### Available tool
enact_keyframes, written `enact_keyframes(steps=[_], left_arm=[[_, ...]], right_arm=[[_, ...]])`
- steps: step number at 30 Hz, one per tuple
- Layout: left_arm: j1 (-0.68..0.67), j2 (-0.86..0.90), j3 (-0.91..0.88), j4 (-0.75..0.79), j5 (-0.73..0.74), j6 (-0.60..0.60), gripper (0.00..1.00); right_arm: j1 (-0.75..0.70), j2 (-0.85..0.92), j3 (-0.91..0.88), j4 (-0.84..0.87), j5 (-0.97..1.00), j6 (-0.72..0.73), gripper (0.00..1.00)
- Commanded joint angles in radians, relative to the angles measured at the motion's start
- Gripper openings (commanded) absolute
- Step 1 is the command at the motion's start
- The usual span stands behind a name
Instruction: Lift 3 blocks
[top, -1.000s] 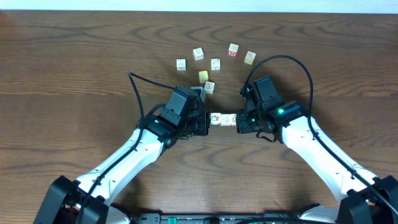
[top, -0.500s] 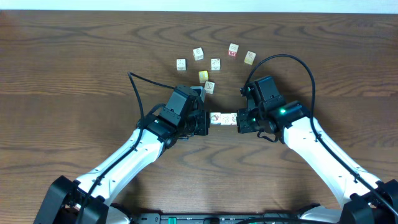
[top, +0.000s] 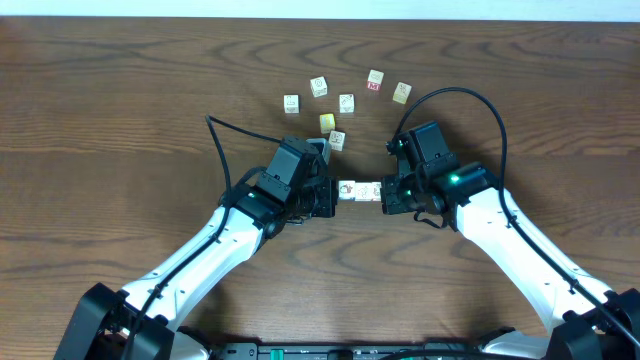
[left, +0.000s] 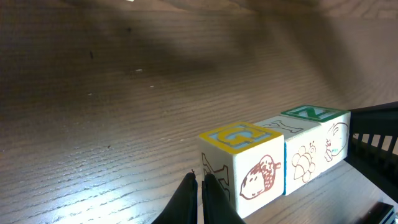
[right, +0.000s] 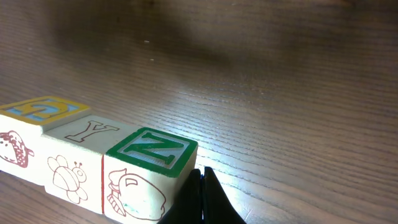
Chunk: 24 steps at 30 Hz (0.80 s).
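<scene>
Pressing inward from opposite ends, the two arms hold a row of three picture blocks (top: 357, 190) between them near the middle of the wooden desk (top: 120, 100).

The left gripper (left: 200, 186) has its fingers drawn together into one narrow point. That point touches the end face of the G block (left: 245, 165), whose top carries a yellow letter on blue in a yellow frame and whose side shows an acorn drawing. Next in line, face to face with it, is the Y block (left: 298, 149), with a plain pale top and a small drawing on its side. The N block (right: 146, 168), with a green-framed top, closes the row.

The right gripper (right: 202, 180) is likewise closed, fingers together, and its tip meets the outer corner of the N block. Neither gripper has a block between its fingers; the row is squeezed end to end.

The row is held up in the air, clear of the desk.

In the overhead view, seven loose cubes (top: 346, 102) lie scattered in an arc beyond the arms, well apart from the row, among them a yellow cube (top: 327, 122).
</scene>
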Motion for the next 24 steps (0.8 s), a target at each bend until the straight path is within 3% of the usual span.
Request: enact_keyframes(steps=[1, 24], left_arm=[[-0.03, -0.026, 0.058, 0.029, 0.092, 0.01, 0.07], [-0.03, -0.055, 0.077, 0.028, 0.092, 0.01, 0.07]], right_arm=[[0.027, -0.027, 0.042, 0.013, -0.185, -0.019, 0.01], [0.027, -0.027, 0.085, -0.016, -0.18, -0.024, 0.01]])
